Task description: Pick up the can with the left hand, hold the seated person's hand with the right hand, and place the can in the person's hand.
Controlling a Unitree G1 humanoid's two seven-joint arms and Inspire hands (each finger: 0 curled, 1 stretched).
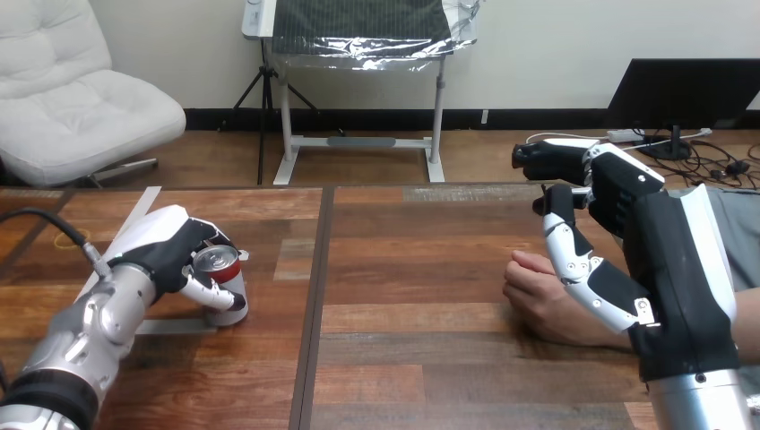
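At 8 o'clock on the wooden counter, the left robot hand wraps its fingers round the upright can, which stands on the boards, apparently gripped ready for lifting. At 4 o'clock the person's hand rests as a loose fist on the counter. Just beyond it, toward 3 o'clock, the right robot hand hangs with fingers outstretched, gripping nothing, seemingly poised to take that hand.

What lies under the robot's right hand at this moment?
The person's hand rests on the table below the thumb of the right hand. The person's wrist is covered by that hand, so contact between the two cannot be judged.
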